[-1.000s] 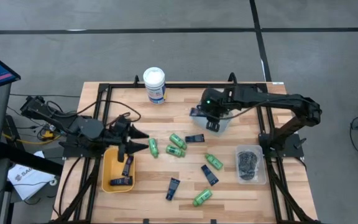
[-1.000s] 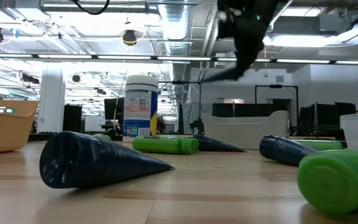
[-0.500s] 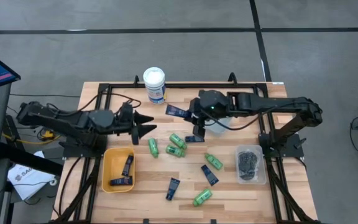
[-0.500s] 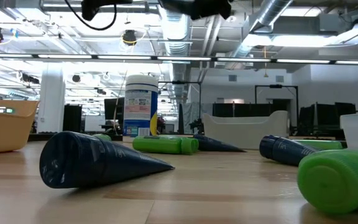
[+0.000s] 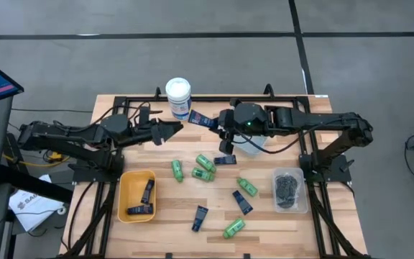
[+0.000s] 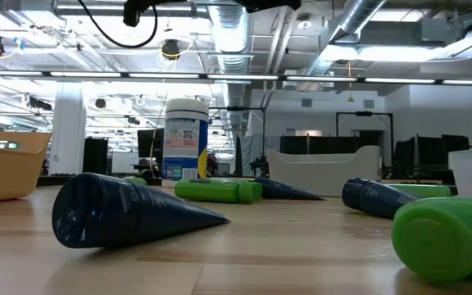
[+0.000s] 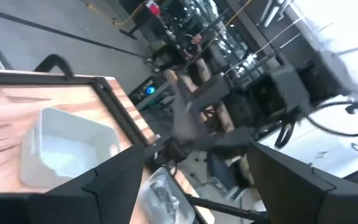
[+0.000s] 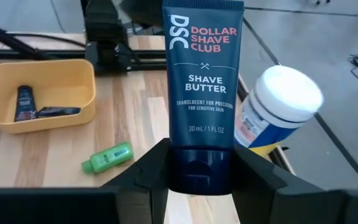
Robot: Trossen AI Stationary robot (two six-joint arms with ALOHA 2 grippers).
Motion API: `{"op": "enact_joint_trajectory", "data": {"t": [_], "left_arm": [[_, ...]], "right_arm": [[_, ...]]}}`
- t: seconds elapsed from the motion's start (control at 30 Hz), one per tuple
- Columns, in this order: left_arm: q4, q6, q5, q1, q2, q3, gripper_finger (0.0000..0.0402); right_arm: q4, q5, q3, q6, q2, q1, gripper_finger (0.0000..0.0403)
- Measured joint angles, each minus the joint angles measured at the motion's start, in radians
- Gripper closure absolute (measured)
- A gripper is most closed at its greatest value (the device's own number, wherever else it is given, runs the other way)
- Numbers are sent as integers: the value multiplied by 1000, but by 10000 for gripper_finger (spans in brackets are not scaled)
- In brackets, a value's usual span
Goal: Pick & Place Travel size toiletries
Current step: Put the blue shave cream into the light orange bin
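My right gripper [image 8: 201, 186] is shut on a dark navy tube [image 5: 201, 120] marked shave butter, held high over the table's far middle. My left gripper [image 5: 176, 129] stands open just left of the tube's flat end, pointing at it, nothing between its fingers [image 7: 110, 180]. Green bottles [image 5: 205, 162] and more navy tubes [image 5: 242, 202] lie on their sides on the wooden table [image 5: 164, 230]. A yellow bin [image 5: 124, 205] at the near left holds two navy tubes [image 8: 23, 102]. My right gripper pinches the tube's cap end [image 8: 201, 169] between its two fingers [image 8: 154, 171], one on each side of the cap. The fingers come from the table's right, slanting a little down, in line with the tube. The tube is lifted clear, its flat end toward my left gripper.
A tall white canister [image 5: 179, 98] stands at the far edge next to the held tube. A white bin [image 5: 254, 147] sits under my right arm. A clear tub [image 5: 290, 189] of dark tins is at the right. Black frame rails run along the table's sides.
My right gripper has risen from over the white bin, tipped up toward level, and carried the tube toward the table's left. My left gripper has swung from above the yellow bin toward the far edge and the tube, rolling as it went.
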Motion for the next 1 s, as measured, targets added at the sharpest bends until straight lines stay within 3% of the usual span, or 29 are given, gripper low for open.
{"op": "enact_joint_trajectory", "data": {"t": [0.33,0.6,1.0], "left_arm": [[103,-29,126,84,117,1,121],[124,-41,153,118,140,1,127],[175,-68,255,153,194,1,215]], "right_arm": [[-13,0,0,-5,8,10,275],[-35,-1,0,-4,8,13,274],[-49,-4,0,-21,8,14,274]]}}
